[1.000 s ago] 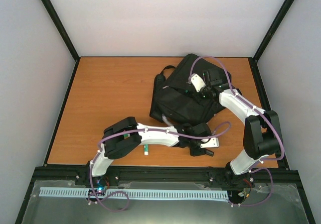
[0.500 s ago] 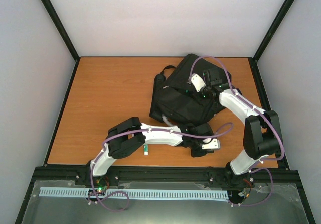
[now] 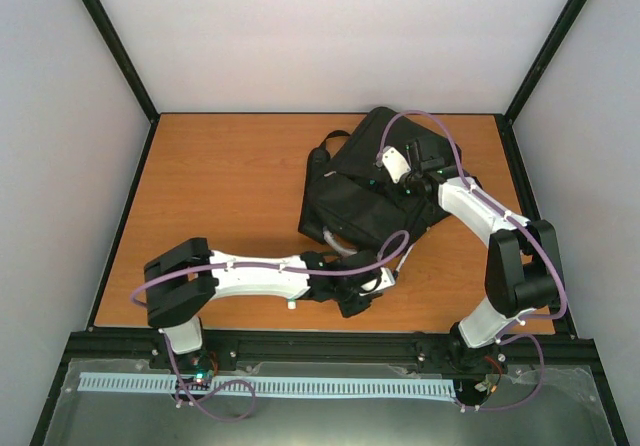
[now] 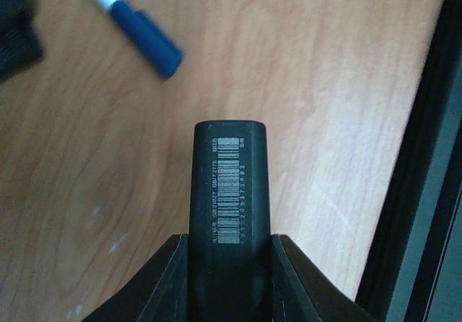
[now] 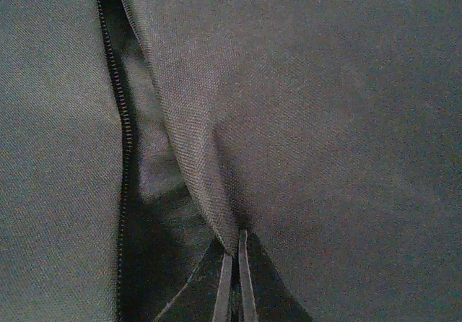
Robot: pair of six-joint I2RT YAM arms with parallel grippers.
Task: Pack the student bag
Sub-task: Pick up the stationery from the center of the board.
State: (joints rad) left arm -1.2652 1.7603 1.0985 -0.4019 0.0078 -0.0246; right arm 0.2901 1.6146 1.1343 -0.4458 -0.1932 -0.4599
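Lying far right on orange wooden table: large black fabric student bag; zip slit open, interior dark, contents unclear. Right claw closed, pinching bag fold beside slit. Left claw, near bag's front edge, clamps black flat bar with barcode label. Left arm stretched low along table's near edge.

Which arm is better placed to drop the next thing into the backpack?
Left. The left gripper clamps a black barcoded item close to the student bag, while the right gripper is busy pinching the bag's fabric beside the open zip.
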